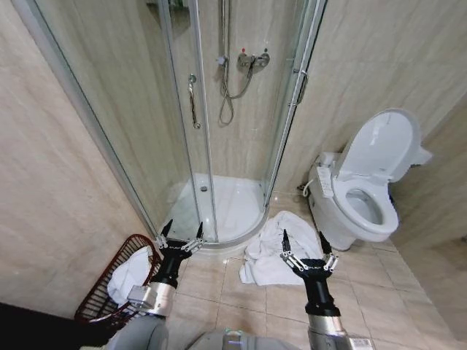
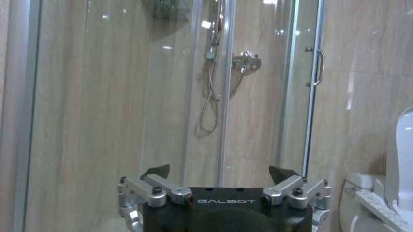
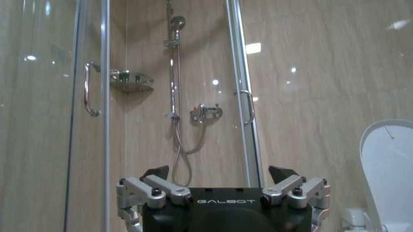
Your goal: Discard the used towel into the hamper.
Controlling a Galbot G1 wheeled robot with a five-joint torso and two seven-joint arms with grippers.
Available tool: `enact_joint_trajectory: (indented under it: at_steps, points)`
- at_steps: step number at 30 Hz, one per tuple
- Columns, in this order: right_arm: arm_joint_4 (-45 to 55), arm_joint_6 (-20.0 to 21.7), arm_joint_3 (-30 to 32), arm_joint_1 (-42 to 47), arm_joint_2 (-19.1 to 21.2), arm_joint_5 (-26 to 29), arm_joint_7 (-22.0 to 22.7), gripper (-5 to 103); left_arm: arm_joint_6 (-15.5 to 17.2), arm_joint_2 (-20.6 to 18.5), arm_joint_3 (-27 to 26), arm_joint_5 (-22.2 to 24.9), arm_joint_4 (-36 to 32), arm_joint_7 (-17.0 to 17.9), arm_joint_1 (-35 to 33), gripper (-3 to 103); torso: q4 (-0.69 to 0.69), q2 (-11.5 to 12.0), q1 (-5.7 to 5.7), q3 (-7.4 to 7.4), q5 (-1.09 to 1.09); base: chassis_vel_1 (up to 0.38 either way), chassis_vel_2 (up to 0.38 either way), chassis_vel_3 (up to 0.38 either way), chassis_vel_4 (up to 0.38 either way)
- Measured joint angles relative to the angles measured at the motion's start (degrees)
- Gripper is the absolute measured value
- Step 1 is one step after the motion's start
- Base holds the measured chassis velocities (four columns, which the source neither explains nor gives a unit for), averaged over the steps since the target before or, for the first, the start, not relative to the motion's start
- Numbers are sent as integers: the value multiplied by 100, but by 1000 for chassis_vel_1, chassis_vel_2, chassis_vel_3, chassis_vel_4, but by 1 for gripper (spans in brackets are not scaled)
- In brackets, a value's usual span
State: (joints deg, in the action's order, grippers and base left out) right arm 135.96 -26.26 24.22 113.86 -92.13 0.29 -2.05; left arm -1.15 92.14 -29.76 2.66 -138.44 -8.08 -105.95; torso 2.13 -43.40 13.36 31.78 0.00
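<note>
We hold both pincers up, empty.

Left gripper (image 1: 182, 238): jaws spread, nothing between. Hamper (image 1: 98, 292) just beside it on outer side, lower, against wall; white cloth already lies inside.

Right gripper (image 1: 306, 243): jaws spread too, nothing held. Used towel (image 1: 268, 244) crumpled on floor tiles just beyond and inward of it, untouched.

Toilet (image 1: 365, 193) farther out on right; shower cabin (image 1: 219, 109) farthest.

Our judgement: task barely begun; grasp, carry and drop all remain.

A crumpled white towel (image 1: 273, 244) lies on the tiled floor (image 1: 372, 281) between the shower enclosure (image 1: 219, 208) and the toilet (image 1: 365, 193). My right gripper (image 1: 306, 243) hangs over its near edge, jaws spread. My left gripper (image 1: 182, 231) is spread too, just beside the hamper (image 1: 102, 292) against the left wall, white cloth inside.
</note>
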Motion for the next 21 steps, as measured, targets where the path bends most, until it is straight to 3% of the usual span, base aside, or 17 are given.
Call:
enact_joint_trajectory:
  at_steps: [21]
  points:
    - [-205, -263, -179, -17, -2, -179, -53, 100, 0, 0, 0, 0, 0, 0, 0, 100, 0, 514, -217, -297, 0, 0, 0, 0, 0]
